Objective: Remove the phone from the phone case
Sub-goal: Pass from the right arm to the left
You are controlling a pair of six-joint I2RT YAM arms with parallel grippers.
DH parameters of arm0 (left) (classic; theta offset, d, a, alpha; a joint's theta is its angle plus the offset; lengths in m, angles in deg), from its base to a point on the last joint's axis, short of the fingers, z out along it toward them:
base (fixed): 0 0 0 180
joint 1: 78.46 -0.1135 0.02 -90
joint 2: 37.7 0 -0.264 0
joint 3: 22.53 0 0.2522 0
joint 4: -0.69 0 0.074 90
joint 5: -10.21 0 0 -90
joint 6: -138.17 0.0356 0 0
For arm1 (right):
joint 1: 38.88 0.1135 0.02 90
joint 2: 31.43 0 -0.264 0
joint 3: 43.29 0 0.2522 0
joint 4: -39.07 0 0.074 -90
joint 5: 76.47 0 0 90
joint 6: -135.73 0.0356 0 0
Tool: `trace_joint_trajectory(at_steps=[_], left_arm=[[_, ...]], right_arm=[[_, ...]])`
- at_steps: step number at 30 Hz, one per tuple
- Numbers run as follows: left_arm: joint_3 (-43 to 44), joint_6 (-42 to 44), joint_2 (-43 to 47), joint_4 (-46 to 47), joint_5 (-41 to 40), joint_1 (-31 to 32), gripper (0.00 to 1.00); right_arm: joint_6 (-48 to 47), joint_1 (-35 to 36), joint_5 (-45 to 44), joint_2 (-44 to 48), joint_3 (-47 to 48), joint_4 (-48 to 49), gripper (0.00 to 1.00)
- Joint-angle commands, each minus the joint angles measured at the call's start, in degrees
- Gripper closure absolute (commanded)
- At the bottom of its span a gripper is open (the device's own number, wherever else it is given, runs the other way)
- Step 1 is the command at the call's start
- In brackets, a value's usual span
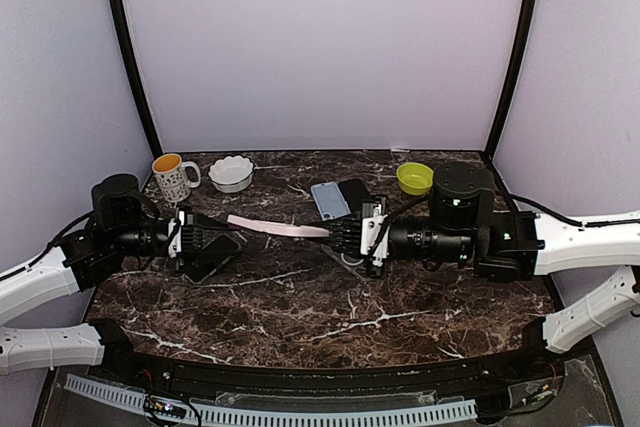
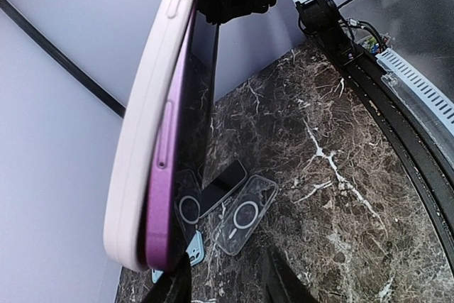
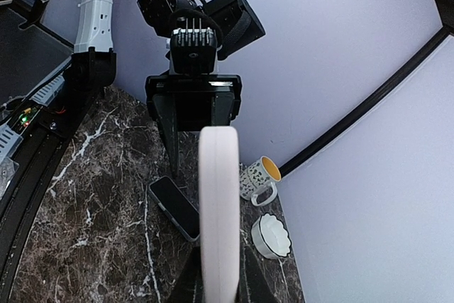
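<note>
above the marble table (image 1: 300, 297), the left gripper (image 1: 208, 239) was part open and the right gripper (image 1: 345, 235) pinched one end of the pink case (image 1: 277, 227), the purple phone (image 2: 174, 168) still seated in it. farther back stood a mug (image 1: 172, 177), white bowl (image 1: 231, 173) and green bowl (image 1: 414, 178).

The light is soft and even, and the pale walls (image 1: 320, 47) look bright. The dark tabletop (image 1: 300, 297) shines a little, with only faint shadows. Both wrist views bend straight lines near the edges. The pink phone case (image 2: 142, 147) looks a bit blurry up close.
</note>
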Motion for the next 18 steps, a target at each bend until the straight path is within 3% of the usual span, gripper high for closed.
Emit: trace_joint_trajectory(at_steps=[1, 18], left_arm=[[-0.9, -0.9, 0.8, 2.6, 0.8, -0.3, 0.63], [-1.1, -1.6, 0.5, 3.0, 3.2, -0.3, 0.63]], right_arm=[[1.6, 0.8, 1.0, 0.2, 0.2, 7.7, 1.00], [2.4, 1.0, 2.1, -2.8, -0.3, 8.2, 1.00]])
